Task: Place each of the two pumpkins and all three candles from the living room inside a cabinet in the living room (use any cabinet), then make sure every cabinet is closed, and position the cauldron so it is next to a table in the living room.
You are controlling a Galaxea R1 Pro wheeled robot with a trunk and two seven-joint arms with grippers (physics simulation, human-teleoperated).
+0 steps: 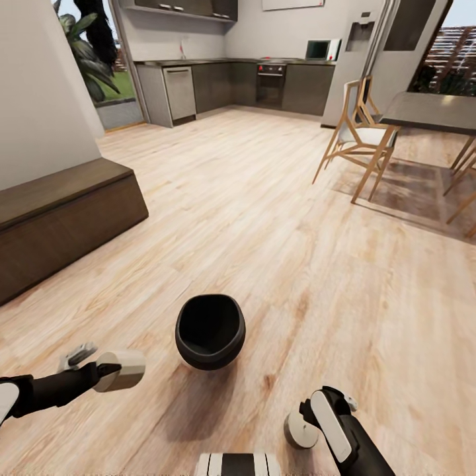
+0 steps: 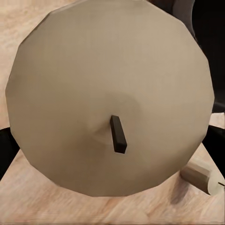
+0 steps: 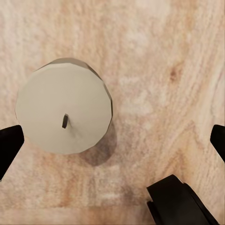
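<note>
No readable text anywhere.
The far kitchen's microwave [image 1: 321,49], oven [image 1: 271,84] and dishwasher [image 1: 179,92] bear no legible brand, number or label; the pale board [image 1: 292,4] on the far wall is blank. The near candles [image 2: 112,93] and the cauldron [image 1: 210,330] carry no markings.

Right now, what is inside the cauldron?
The cauldron sits on the wood floor with its mouth toward the head camera. The interior that shows is dark and looks empty; its near inner wall is hidden by the rim.
</note>
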